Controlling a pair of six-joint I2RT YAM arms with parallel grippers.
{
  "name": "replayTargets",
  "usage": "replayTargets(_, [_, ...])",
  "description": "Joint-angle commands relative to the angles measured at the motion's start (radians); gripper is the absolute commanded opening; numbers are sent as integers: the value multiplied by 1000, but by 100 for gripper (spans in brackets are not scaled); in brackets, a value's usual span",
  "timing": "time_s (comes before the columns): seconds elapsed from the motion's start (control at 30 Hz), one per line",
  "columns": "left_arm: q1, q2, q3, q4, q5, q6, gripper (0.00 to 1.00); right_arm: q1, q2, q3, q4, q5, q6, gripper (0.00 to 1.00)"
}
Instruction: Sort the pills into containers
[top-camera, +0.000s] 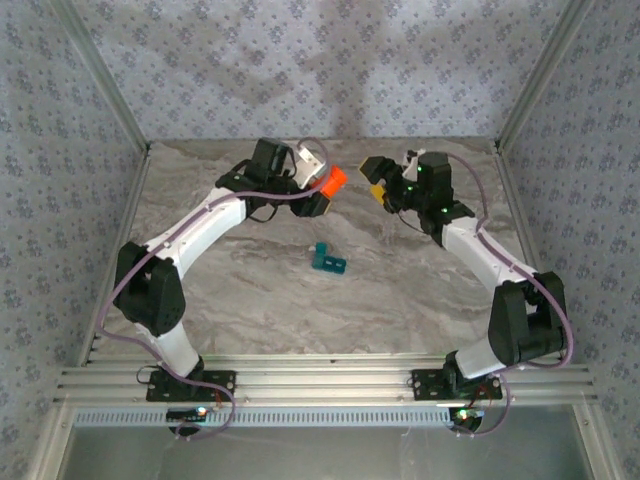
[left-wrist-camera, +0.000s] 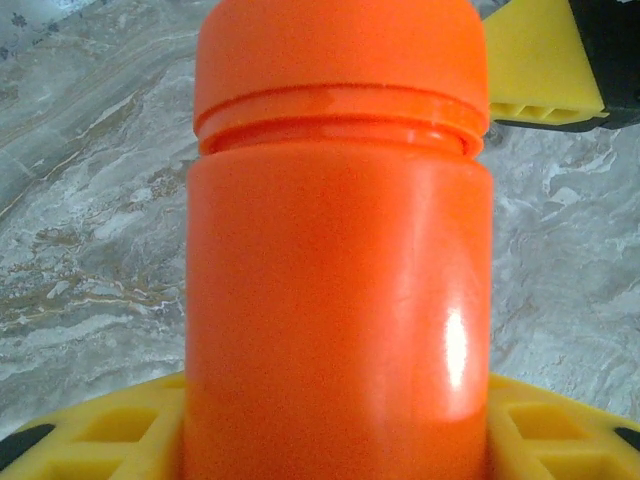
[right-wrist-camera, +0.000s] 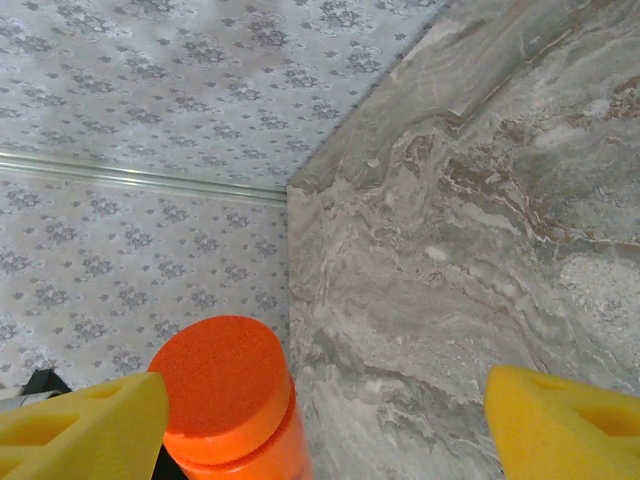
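**ED:** Caption pls. Where's the teal pill box (top-camera: 328, 260)?

**PHOTOG:** Mid-desk in the top view. It lies on the marble desk (top-camera: 420, 300) betw. the two arms, well apart from both tools. The lids are too small to read.

**ED:** And the left tool (top-camera: 322, 192)?

**PHOTOG:** It's over the far half of the desk, clamped on an orange bottle (top-camera: 334, 180). On its wrist cam the yellow fingers (left-wrist-camera: 100, 435) sit against the bottle's body on either side. The cap (left-wrist-camera: 340, 50) is on and points away from the lens. From the pill box, the bottle is at abt 12 o'clock.

**ED:** Right tool (top-camera: 375, 178)?

**PHOTOG:** It's at 3 o'clock of the bottle, just beside the cap end and facing it. The jaws stand wide apart, clamped on nothing. Its own cam puts one yellow finger at 7 o'clock in frame and the other at 5 o'clock. The orange cap is next to the 7 o'clock finger. Can't tell whether that finger and the cap touch.

**ED:** Bkgd?

**PHOTOG:** Grey patterned walls (top-camera: 300, 60) on three sides. Alum. rails (top-camera: 320, 385) run along the near edge, where both arm bases are bolted.
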Motion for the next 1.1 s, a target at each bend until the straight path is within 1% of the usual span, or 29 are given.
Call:
replayTargets(0.0, [-19, -22, 5, -25, -16, 49, 0, 26, 13, 29, -40, 31, 23, 85])
replayTargets(0.27, [-41, -11, 17, -44, -28, 68, 0, 65, 55, 85, -32, 41, 26, 85])
replayTargets(0.73, [-48, -3, 25, -42, -29, 63, 0, 120, 118, 140, -9, 38, 42, 81])
replayTargets(0.93, [-49, -1, 26, -40, -26, 63, 0, 130, 131, 161, 2, 36, 42, 73])
replayTargets(1.07, [-49, -2, 25, -38, -24, 65, 0, 127, 135, 167, 3, 29, 42, 60])
